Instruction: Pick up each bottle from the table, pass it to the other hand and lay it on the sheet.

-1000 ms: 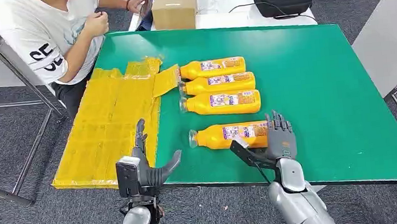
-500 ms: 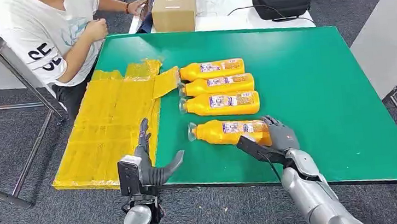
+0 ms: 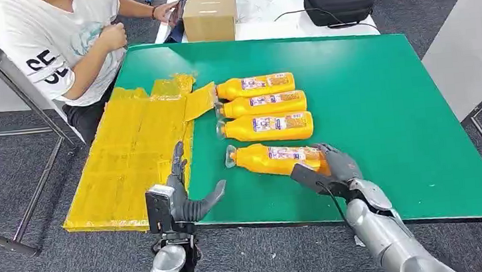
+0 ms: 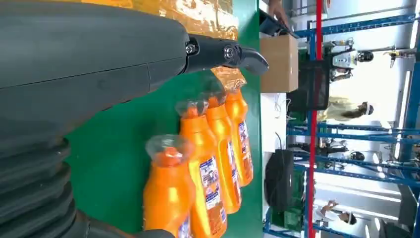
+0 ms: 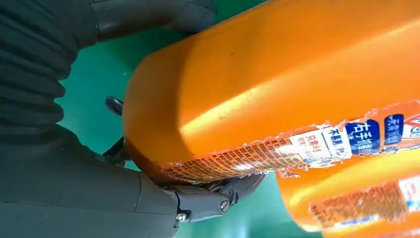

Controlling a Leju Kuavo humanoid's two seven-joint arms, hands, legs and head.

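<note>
The nearest bottle (image 3: 274, 157) lies on its side on the green bench (image 3: 381, 96), cap toward the yellow sheet (image 3: 130, 153), closest to the robot of 4 bottles lined up side by side. The right hand (image 3: 330, 166) is now wrapped around its base end: in the right wrist view the bottle's orange body (image 5: 267, 89) sits between the thumb above and the dark fingers (image 5: 208, 198) curled under its edge, so the fingers are closed on it, though the bottle looks to rest on the bench, not yet lifted. A second ago that hand stood upright with fingers spread beside the base; since then it has tipped down and closed around the bottle, so the grasp appears made and the lift is the next step.

The other 3 bottles (image 3: 262, 104) lie just beyond, touching or nearly touching one another, their caps at the sheet's folded corner. The left hand (image 3: 181, 198) hovers at the bench's near edge, beside the sheet, fingers apart and holding nothing, much as it was a second ago, well placed to receive the pass. The sheet carries no bottle yet, so the task is at its start.

A seated person (image 3: 56, 47) is at the far left corner; a cardboard box (image 3: 210, 13) and a black case (image 3: 337, 1) sit on a table beyond.
</note>
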